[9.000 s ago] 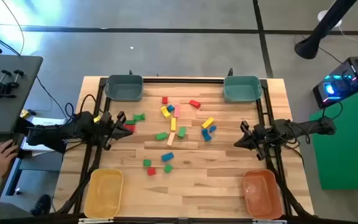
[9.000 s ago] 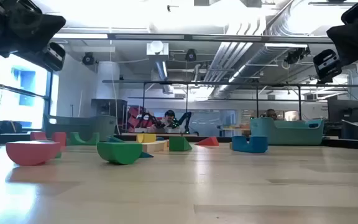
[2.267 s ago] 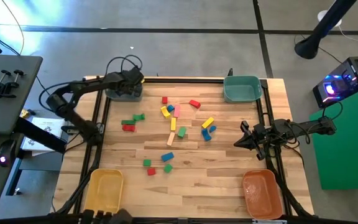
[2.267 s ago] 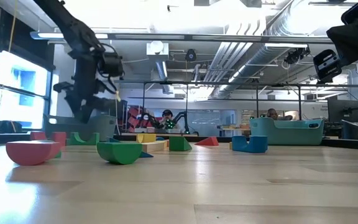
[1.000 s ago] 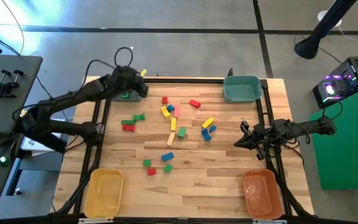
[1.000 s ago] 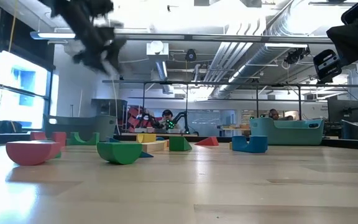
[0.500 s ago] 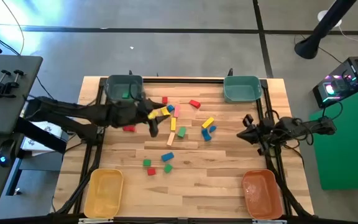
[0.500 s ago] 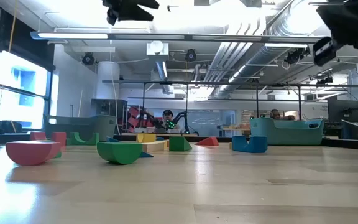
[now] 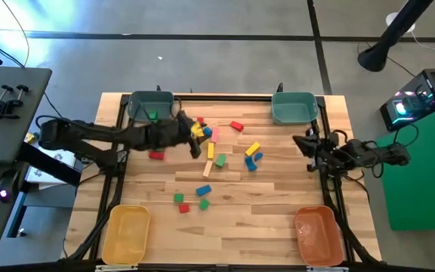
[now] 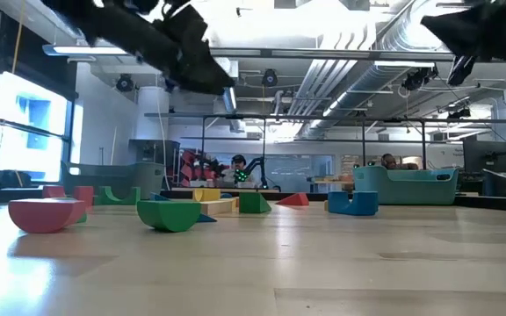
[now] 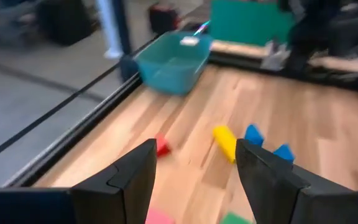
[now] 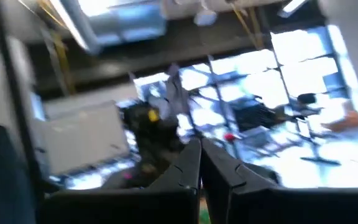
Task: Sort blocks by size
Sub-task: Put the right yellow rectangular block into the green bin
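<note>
Left gripper [image 9: 195, 143] stretched out over the table's far middle, above the far-left edge of the block cluster, dark fingers [image 11: 132, 180] spread apart with nothing between them, wood showing through the gap in the wrist view. Just beyond those fingers, small wooden toy blocks [image 9: 211, 151]: a yellow one and a pink one beside the gripper, a tan bar and a yellow bar a little nearer, a green cube next to them, a red block [image 9: 236, 126] farther right, a slanted yellow bar [image 9: 252, 149] and a blue arch [image 9: 254, 160] to the right. Nearer on the table, apart from the cluster, a blue block [image 9: 204, 190], a green cube and red cube [image 9: 181, 202] close together, and another green cube. To the left of the gripper, beside the arm, a lone red block [image 9: 156, 156]. One green block [image 9: 152, 115] lying inside the far-left teal plastic bin [image 9: 137, 100]. Second teal plastic bin [image 9: 293, 108] at the far-right corner, yellow plastic bin [image 9: 129, 235] near-left, orange plastic bin [image 9: 319, 235] near-right. Right gripper [image 9: 306, 141] raised at the table's right edge, well away from the blocks, fingers [image 12: 188, 163] pressed together and empty. Light wooden table [image 9: 278, 204] under everything.
</note>
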You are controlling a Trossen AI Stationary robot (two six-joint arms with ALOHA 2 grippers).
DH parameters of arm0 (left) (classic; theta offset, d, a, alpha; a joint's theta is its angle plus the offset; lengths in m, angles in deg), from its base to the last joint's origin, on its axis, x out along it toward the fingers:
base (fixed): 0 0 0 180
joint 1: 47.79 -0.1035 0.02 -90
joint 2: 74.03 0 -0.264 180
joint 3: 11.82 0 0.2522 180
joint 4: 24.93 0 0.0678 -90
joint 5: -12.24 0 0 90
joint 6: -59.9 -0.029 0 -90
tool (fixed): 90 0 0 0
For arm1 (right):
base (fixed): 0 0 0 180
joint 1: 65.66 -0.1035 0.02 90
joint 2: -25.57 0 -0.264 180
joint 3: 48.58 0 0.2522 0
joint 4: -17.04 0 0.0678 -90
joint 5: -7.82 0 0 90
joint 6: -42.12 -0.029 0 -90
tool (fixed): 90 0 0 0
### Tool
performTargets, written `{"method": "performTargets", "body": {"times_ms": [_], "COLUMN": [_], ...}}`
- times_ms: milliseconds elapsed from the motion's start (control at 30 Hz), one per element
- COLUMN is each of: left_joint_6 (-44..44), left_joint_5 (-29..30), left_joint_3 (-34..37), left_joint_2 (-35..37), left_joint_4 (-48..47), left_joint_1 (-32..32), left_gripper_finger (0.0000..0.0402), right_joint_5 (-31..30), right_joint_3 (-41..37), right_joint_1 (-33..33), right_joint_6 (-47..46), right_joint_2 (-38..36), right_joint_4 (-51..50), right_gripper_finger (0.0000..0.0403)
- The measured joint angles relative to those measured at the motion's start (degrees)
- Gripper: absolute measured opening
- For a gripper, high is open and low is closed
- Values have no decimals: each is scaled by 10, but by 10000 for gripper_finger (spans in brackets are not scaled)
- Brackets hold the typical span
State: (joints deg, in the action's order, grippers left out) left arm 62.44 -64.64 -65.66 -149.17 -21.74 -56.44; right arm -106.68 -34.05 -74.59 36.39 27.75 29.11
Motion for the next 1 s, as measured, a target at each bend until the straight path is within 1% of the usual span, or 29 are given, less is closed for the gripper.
{"method": "performTargets", "body": {"times_ms": [67,100,200,267,367,433,567,633,700,800,900,1000], "left_joint_6": [-28,-37,-51,-51,-38,-24,-11,-11,-11,-11,-12,-12], "left_joint_5": [-58,-75,-81,-77,-78,-74,-39,-24,-20,-20,-20,-20], "left_joint_3": [0,0,0,0,0,0,0,0,0,0,0,0], "left_joint_2": [-7,-12,-26,-35,-50,-57,-69,-73,-76,-76,-76,-76], "left_joint_4": [31,48,89,109,130,137,140,145,153,154,148,143], "left_joint_1": [-25,-32,-42,-42,-38,-36,-32,-31,-31,-29,-23,-17], "left_gripper_finger": [201,200,199,199,199,199,199,199,199,199,199,199], "right_joint_5": [-9,-10,-7,23,110,180,325,382,423,452,451,449], "right_joint_3": [7,12,31,57,120,175,291,340,382,434,476,519], "right_joint_1": [22,36,86,126,194,239,320,350,372,392,397,389], "right_joint_6": [1,2,-5,-15,-17,-4,75,128,185,261,310,366], "right_joint_2": [23,37,97,148,241,313,468,547,625,728,814,882], "right_joint_4": [-16,-24,-52,-81,-153,-213,-336,-391,-449,-498,-506,-526], "right_gripper_finger": [2,2,2,4,15,27,61,83,109,148,183,202]}}
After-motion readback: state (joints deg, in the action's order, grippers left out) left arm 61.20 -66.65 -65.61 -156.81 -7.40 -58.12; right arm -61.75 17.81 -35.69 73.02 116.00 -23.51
